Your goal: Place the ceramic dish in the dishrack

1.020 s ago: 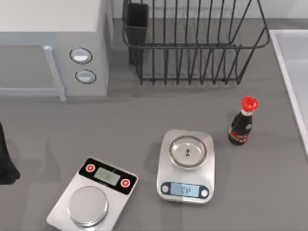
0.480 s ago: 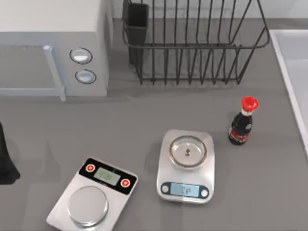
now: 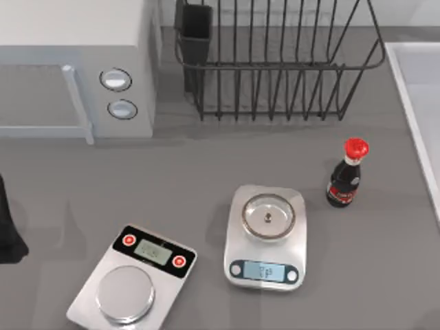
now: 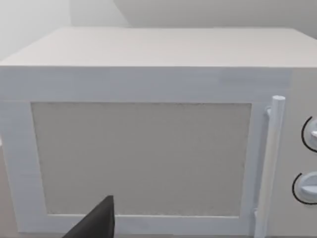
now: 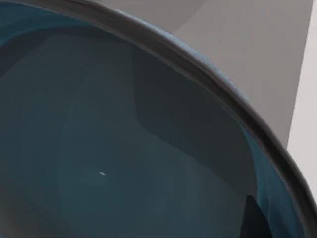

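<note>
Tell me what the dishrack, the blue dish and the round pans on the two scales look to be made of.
Dishrack: thin black wire bars, probably coated metal, matte.
Blue dish: smooth glazed surface with a soft sheen and a darker rim, consistent with ceramic.
Scale pans and: silvery with a brushed look, likely steel; one is a shallow bowl, the other a flat disc.

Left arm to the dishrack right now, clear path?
Doubtful: the left arm sits at the table's left edge, and the microwave crowds the straight line to the dishrack.
</note>
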